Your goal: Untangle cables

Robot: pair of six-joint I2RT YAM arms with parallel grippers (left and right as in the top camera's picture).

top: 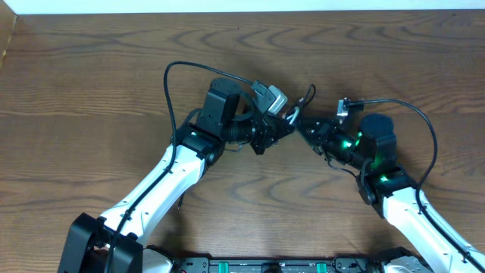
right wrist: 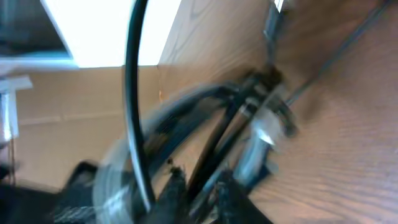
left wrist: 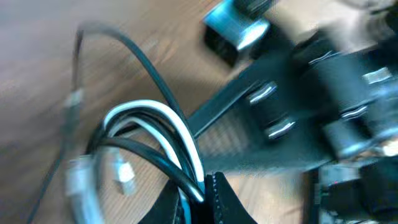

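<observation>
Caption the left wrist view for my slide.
Left gripper pinching looped white and black cables over a wooden table.

Cables (top: 292,114): thin cords, white and black, bunched in one small tangle at the middle of the wooden table (top: 91,68).
White cable (left wrist: 166,121): bent in a tight loop, its two runs side by side.
Black cables (left wrist: 146,71): one arcs out over the wood; another crosses over the white loop.
Plug end (left wrist: 124,173): small, pale, blurred, just beside the loop.

Left pincer (top: 280,127), right pincer (top: 306,130), cables (top: 292,114) bunched between
</observation>
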